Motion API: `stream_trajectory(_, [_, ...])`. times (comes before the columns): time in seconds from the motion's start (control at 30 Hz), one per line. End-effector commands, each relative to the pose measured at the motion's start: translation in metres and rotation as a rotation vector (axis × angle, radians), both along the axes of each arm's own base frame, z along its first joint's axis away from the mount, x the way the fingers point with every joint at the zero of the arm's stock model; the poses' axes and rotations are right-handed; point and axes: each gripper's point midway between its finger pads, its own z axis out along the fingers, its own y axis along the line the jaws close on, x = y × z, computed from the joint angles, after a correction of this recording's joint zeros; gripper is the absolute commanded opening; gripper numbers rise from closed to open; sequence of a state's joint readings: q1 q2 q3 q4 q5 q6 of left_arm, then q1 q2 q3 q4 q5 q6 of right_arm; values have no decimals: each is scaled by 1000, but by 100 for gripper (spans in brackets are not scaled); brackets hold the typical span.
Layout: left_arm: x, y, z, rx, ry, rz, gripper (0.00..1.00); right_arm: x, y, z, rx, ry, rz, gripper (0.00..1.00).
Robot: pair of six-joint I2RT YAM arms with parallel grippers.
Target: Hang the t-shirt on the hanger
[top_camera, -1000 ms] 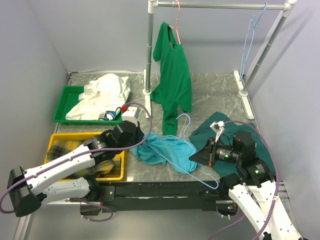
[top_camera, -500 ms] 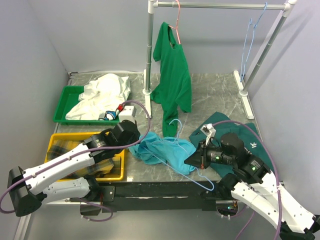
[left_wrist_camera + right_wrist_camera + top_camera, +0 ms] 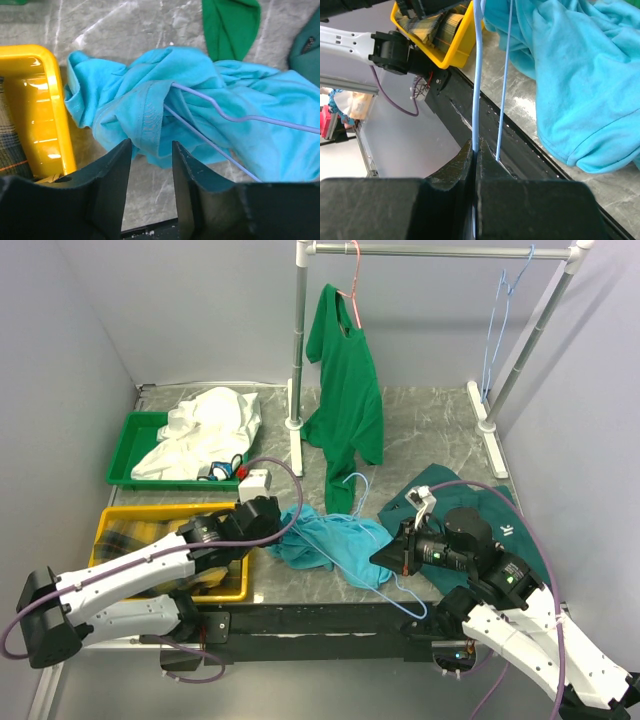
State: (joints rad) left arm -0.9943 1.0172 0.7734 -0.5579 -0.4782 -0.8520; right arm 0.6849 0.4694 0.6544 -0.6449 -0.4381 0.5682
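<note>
Your light turquoise-blue cloth t-shirt (image 3: 210, 95) lies crumpled at the near edge of the grey marble table (image 3: 440, 440). It looks soft and light, and likely to bunch, so take it by the stitched band (image 3: 150, 115). The thin light-blue wire hanger (image 3: 240, 119), springy and slick, runs into its folds. Your right claw (image 3: 474, 150) is pinched tight on that wire. Your left claw (image 3: 150, 160) gapes, empty, just short of the band.

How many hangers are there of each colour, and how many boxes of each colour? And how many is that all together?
Blue hangers: 2 (the hanger poking into the t-shirt, and another blue hanger up on the rail)
Pink hanger: 1
Green tray: 1
Yellow bin: 1
Total: 5
</note>
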Motion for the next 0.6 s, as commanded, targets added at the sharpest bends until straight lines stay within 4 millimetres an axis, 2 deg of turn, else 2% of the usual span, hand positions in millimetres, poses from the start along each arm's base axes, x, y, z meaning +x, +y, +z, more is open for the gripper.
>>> stream_trajectory(0.0, [5,1,-7,37,-10,36,44,4,7,17,49,-55,13,0])
stream_trajectory(0.13, [7,-2,-16,62,-7,34,48,2,7,14,50,-48,26,0])
stream_trajectory(0.27, [13,2,-23,103,-16,65,47,0,9,12,55,-42,41,0])
stream_trajectory(0.37, [20,4,-21,130,-47,84,37,-5,12,12,67,-32,74,0])
stream_trajectory(0.4, [23,3,-17,134,-59,87,23,-6,13,13,72,-33,83,0])
stream_trajectory(0.47, [28,6,-13,174,-82,96,6,-9,18,15,92,-25,117,0])
stream_trajectory(0.5, [32,3,-5,168,-96,96,1,-10,19,15,94,-23,124,0])
stream_trajectory(0.57, [37,0,6,189,-125,72,1,-9,21,18,99,-27,135,0])
